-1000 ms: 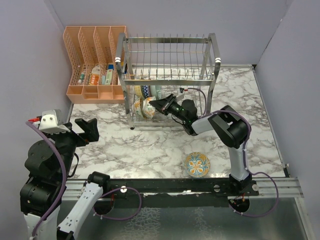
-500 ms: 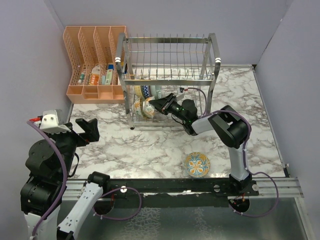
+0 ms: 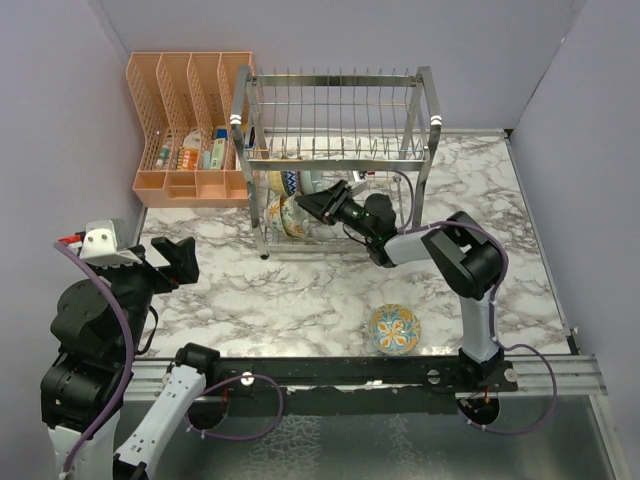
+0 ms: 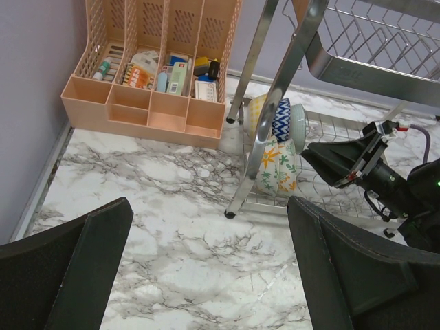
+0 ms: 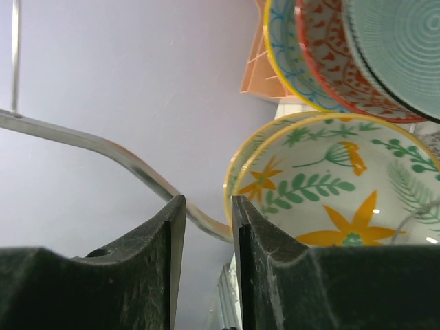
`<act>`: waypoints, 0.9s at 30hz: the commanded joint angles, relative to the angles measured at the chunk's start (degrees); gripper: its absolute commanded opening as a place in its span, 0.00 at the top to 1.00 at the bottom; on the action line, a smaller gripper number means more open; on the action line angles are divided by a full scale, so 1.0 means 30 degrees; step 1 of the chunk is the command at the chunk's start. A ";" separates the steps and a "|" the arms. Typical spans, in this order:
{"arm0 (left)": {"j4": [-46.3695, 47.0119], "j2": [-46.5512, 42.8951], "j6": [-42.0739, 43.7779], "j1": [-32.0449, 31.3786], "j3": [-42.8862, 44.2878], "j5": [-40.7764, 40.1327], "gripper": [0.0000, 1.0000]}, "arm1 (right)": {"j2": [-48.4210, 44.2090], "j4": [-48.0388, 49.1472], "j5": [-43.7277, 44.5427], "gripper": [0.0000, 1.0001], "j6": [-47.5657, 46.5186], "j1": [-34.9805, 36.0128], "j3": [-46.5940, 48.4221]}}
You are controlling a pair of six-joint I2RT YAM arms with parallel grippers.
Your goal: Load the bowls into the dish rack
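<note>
Left gripper (image 4: 210, 213) high by its base, fingers wide apart, empty. One patterned bowl (image 3: 395, 328) lies loose on marble table (image 3: 300, 290) near front edge. Right gripper (image 5: 207, 206) inside dish rack (image 3: 340, 152) lower tier, fingers slightly apart, empty, just beside racked bowls (image 4: 278, 155) standing on edge.

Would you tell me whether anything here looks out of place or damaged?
One floral bowl sits alone on the table near its front edge; the other bowls stand in the dish rack. Nothing looks broken.
</note>
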 commanded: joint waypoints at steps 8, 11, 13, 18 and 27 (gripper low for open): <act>0.0046 -0.0081 0.0073 -0.0106 0.0300 -0.0404 0.01 | -0.3273 0.0819 -0.1508 0.66 -0.0563 0.0054 -0.1655; 0.0108 -0.0069 -0.0019 -0.0101 0.0271 -0.0340 0.01 | -0.3816 0.1010 -0.1918 0.66 -0.0568 0.0593 -0.2752; 0.0109 -0.0085 -0.0069 -0.0093 0.0299 -0.0312 0.01 | -0.4319 0.1097 -0.2162 0.66 -0.0725 0.1106 -0.3572; 0.0019 -0.0194 -0.0222 -0.0141 0.0274 -0.0277 0.01 | -0.6069 0.0229 -0.2927 0.66 -0.1868 0.2836 -0.5420; 0.0100 -0.0513 -0.0467 -0.0149 -0.0076 -0.0088 0.01 | -1.2536 -0.9943 -0.1328 0.66 -0.6938 0.6744 -0.8080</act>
